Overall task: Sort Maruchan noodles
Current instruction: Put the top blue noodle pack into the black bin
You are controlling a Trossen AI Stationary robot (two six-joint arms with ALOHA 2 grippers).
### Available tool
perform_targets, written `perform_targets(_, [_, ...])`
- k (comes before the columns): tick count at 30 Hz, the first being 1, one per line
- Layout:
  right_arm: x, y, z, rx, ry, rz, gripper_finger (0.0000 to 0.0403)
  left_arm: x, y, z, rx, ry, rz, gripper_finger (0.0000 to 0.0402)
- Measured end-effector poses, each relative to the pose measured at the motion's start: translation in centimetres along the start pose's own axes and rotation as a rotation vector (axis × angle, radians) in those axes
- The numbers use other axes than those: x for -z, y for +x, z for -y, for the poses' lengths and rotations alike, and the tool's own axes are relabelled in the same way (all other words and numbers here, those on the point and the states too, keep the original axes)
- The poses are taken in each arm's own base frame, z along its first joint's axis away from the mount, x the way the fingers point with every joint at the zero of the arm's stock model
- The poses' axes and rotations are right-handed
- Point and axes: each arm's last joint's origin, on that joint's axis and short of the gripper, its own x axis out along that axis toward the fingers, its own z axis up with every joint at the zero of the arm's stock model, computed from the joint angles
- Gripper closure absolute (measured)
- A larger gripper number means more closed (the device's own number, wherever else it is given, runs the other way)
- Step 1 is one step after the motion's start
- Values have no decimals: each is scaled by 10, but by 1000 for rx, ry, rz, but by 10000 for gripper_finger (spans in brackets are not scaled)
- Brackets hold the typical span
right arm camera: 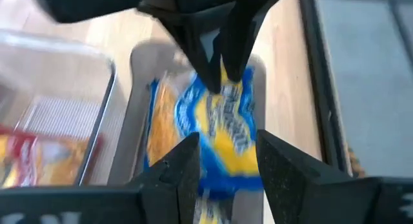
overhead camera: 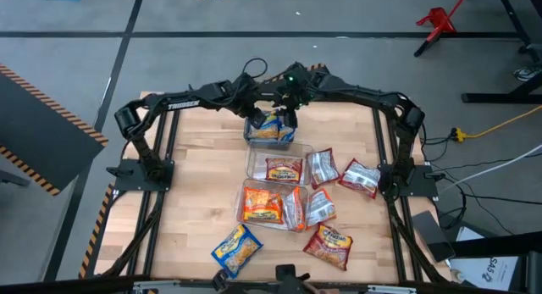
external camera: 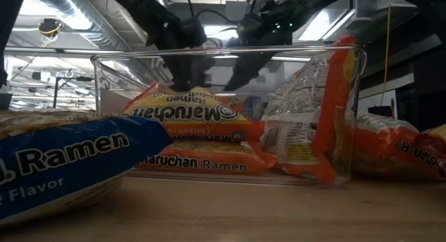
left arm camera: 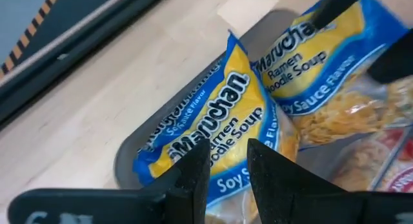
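Observation:
Two clear bins and a grey one stand in a row down the middle of the table. Both grippers hang over the far bin (overhead camera: 271,131), which holds blue-and-yellow Maruchan packets. My left gripper (overhead camera: 257,118) (left arm camera: 229,179) comes from the left and is part open and empty above the blue-and-yellow packets (left arm camera: 206,121). My right gripper (overhead camera: 292,116) (right arm camera: 229,166) comes from the right and is part open and empty above the same packets. The packets rest in the bin. My left gripper has nothing between its two fingers, which slant down from the table's left. A packet lies below the fingers, label up, in the far bin. My right gripper has nothing between its two fingers, which slant down from the table's right. A packet lies lengthways ahead of the fingers, inside the far bin's outline.
The middle bin (overhead camera: 254,163) holds a red packet; the near bin (overhead camera: 240,205) (external camera: 230,61) holds orange ones. Loose on the wood lie silver-and-red packets (overhead camera: 322,167) (overhead camera: 360,177) (overhead camera: 318,208), a red packet (overhead camera: 329,246) and a blue-and-yellow one (overhead camera: 235,247) (external camera: 63,165) near the front edge.

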Motion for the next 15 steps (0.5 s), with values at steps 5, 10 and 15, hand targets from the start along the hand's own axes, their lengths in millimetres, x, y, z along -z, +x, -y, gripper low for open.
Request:
perform_targets(5, [12, 15, 3, 77, 37, 42, 265, 0, -28, -4, -34, -19, 10, 305])
perform_targets(10, [20, 21, 2, 124, 54, 14, 265, -1, -65, -14, -142, -45, 56, 305])
perform_targets(15, [34, 36, -3, 121, 75, -27, 265, -2, -94, -19, -182, -62, 133, 305])
